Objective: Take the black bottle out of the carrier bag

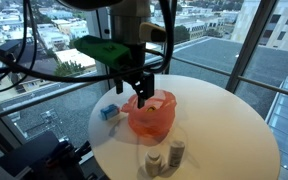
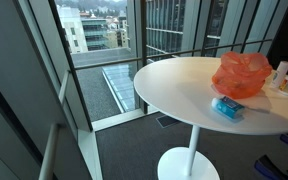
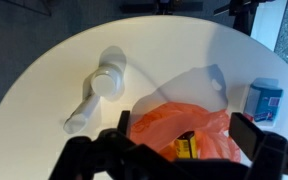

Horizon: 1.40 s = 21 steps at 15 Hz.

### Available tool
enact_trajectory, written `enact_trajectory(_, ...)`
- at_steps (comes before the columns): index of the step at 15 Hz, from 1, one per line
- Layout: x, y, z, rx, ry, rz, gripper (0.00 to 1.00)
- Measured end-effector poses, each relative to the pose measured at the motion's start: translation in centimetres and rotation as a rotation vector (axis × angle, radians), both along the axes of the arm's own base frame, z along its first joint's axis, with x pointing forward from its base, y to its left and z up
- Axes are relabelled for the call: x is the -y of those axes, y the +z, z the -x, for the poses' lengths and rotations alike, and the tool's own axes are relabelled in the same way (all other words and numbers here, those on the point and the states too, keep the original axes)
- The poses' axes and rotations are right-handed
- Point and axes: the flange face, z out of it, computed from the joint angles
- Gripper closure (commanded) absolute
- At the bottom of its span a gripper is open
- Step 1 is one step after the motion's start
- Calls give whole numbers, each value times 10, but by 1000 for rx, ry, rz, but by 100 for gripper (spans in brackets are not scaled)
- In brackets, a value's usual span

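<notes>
1. Jaws of the dark Robotiq gripper [image 1: 142, 92] stand wide apart, hanging just above the bag's open mouth.
2. Inside the crumpled orange plastic carrier bag [image 3: 164, 125] sits the black bottle with a yellow label [image 3: 187, 148].
3. That bag rests on the round white table [image 1: 224, 120], with a small blue container [image 3: 266, 100] beside it and a white plastic bottle [image 3: 99, 88] standing nearby.

Orange carrier bag [image 1: 154, 118], white table [image 1: 224, 125], blue packet [image 1: 109, 112].
</notes>
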Motion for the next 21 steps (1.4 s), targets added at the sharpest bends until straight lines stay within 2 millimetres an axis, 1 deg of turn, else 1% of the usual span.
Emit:
enact_trajectory(4,-4,-2,-20,29,-52,32,0)
enact_trajectory(13,-4,-25,-63,46,-257,-1,0)
enact_trajectory(15,-3,-27,-67,45,-272,2,0)
enact_trajectory(21,-4,-29,-68,42,-272,3,0)
